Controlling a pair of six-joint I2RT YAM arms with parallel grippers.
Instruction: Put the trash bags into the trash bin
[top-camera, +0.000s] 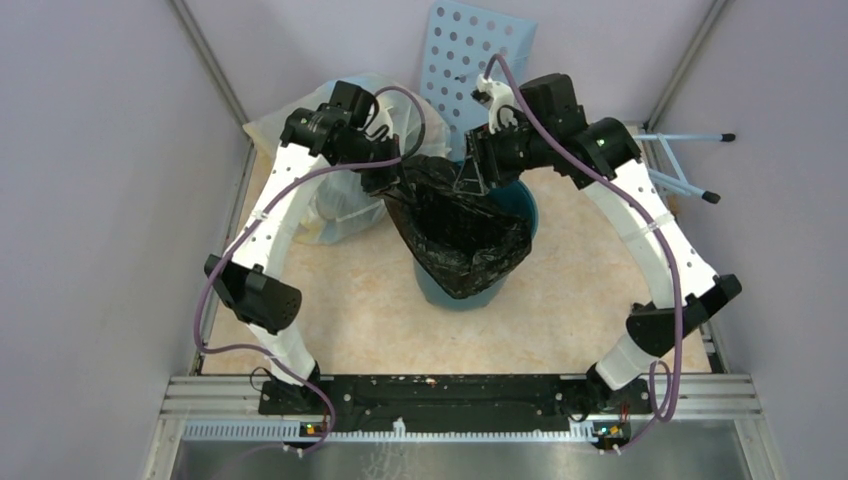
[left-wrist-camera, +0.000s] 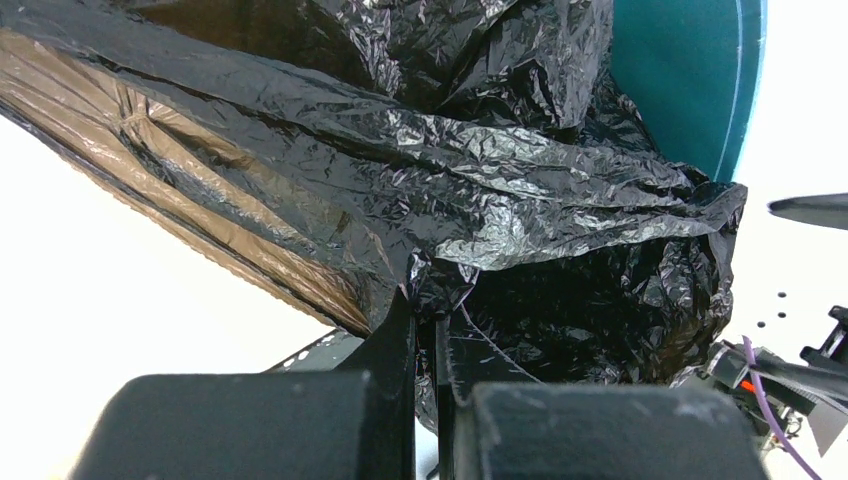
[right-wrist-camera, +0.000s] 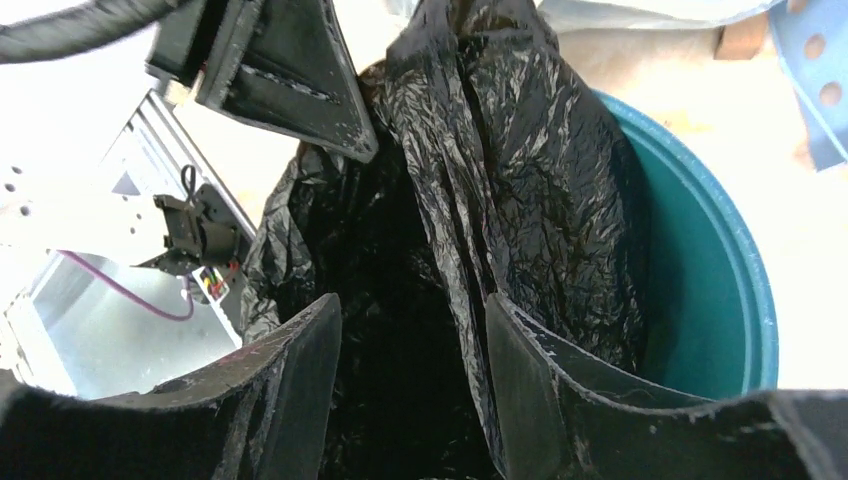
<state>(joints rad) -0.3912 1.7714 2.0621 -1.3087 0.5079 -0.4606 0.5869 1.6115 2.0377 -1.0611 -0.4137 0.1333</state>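
A glossy black trash bag hangs over the round teal trash bin, its bottom draped down the bin's near side. My left gripper is shut on the bag's upper left edge; in the left wrist view the crinkled film is pinched between the fingertips, with the bin wall behind. My right gripper stands open at the bag's upper right edge. In the right wrist view a fold of the bag runs between the jaws, close to the right finger, inside the bin rim.
A large translucent bulging bag sits behind the left arm. A pale blue perforated panel leans on the back wall. A light blue rod frame lies at the right edge. Grey walls close in on both sides.
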